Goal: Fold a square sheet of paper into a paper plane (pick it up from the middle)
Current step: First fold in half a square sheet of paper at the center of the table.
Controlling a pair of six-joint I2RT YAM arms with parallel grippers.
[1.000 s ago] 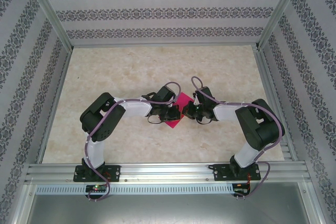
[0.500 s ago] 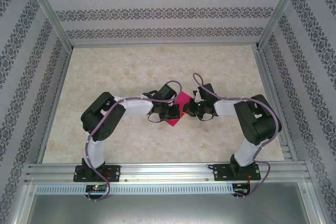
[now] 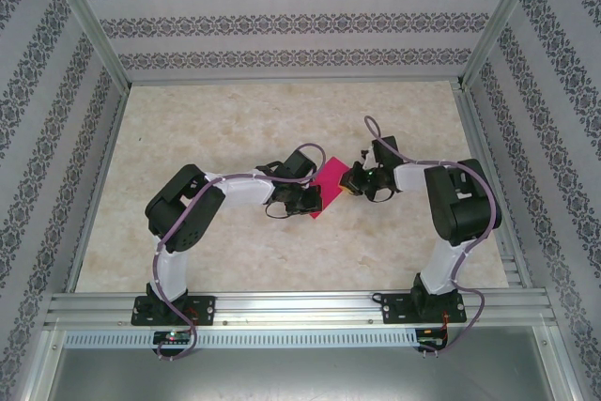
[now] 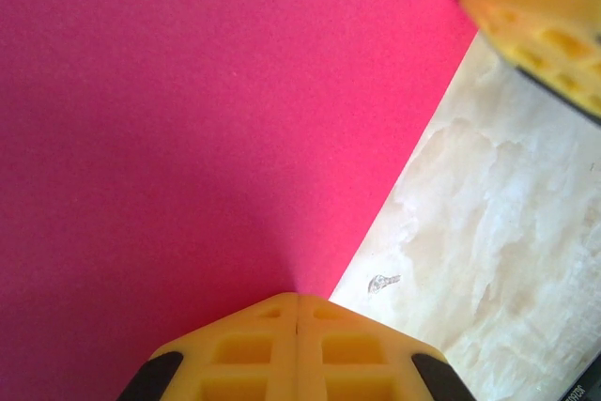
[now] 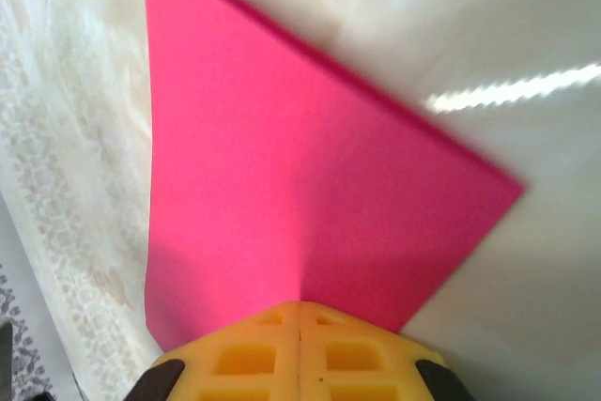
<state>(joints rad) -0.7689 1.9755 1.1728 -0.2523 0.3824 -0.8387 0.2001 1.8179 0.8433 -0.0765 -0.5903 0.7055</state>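
The thin, plain magenta-pink square sheet of paper (image 3: 329, 175) hangs over the middle of the pale marble-patterned table (image 3: 216, 129), pinched from two sides. The left gripper (image 3: 308, 202) has its yellow fingertips pressed together on the edge of the sheet that faces the table's near-left side; in the left wrist view the two pads (image 4: 246, 349) meet with the pink paper (image 4: 188, 119) running out from between them. The right gripper (image 3: 354, 182) is clamped the same way on the edge toward the table's right side, and its wrist view shows closed pads (image 5: 249, 354) biting the sheet (image 5: 282, 176) at its rim.

In the right wrist view the sheet seems to stand clear of the table rather than lie on it, though how far up cannot be told.

As for progress, I judge the first fold to be already under way. The pick-up looks done, with both grips secure. The paper reads as flat and smooth, but doubled in half, with a thick, layered edge in the right wrist view; a soft change of shade runs up from the right gripper's pads. The centre crease is therefore being made; the nose corners and the wings are left. Nothing resembling a paper plane exists yet.
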